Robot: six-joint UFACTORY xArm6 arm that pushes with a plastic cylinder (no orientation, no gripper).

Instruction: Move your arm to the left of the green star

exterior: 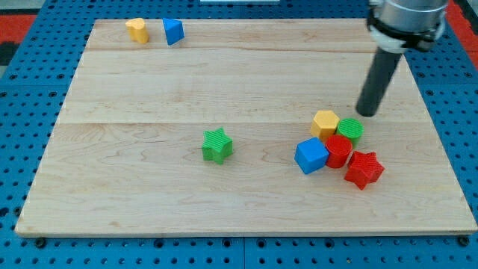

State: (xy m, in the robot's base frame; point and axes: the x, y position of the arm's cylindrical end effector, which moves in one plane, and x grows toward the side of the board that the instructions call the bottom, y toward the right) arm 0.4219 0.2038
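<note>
my tip (367, 113) far right of green star (217, 145)

Wooden board (149, 82) lying on blue pegboard bench (30, 90). Near board's top-left corner: yellow block (137, 30), shape unclear, and blue block (173, 31), close together, not touching. Toward board's right edge, tight cluster: yellow hexagonal block (326, 123) touching green cylinder (349, 131); red cylinder (338, 151) below them; blue cube (311, 156) on cluster's left; red star (364, 169) lowest, nearest bottom-right corner
</note>
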